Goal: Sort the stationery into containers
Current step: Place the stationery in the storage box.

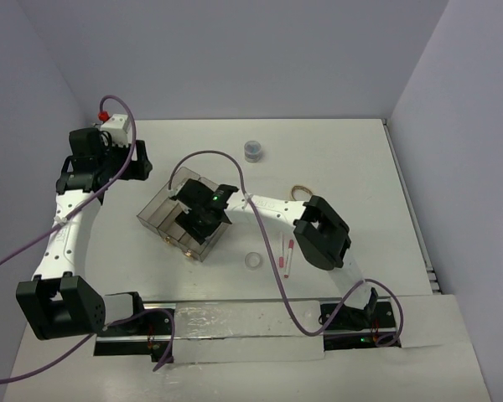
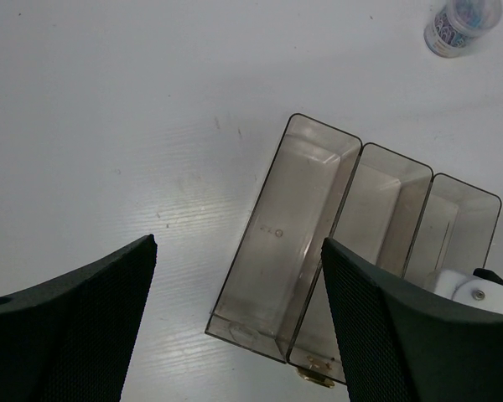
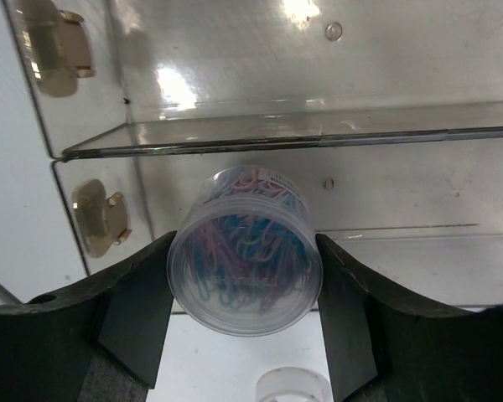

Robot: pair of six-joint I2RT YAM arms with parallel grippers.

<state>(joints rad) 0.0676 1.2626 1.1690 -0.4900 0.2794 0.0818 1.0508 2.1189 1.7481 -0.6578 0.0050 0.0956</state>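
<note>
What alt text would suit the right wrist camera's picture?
The right gripper clamps a clear round jar of blue and pink paper clips. Behind it lie the compartments of a brownish clear tray; a white tape ring peeks in below.

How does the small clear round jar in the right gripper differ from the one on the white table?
The gripped jar is held by the right gripper over the brownish clear plastic tray; the table jar stands on the white table, apart from the tray. The gripped jar shows blue and pink paper clips; the table jar's contents look bluish, too small to identify. Both are small, clear, round.
</note>
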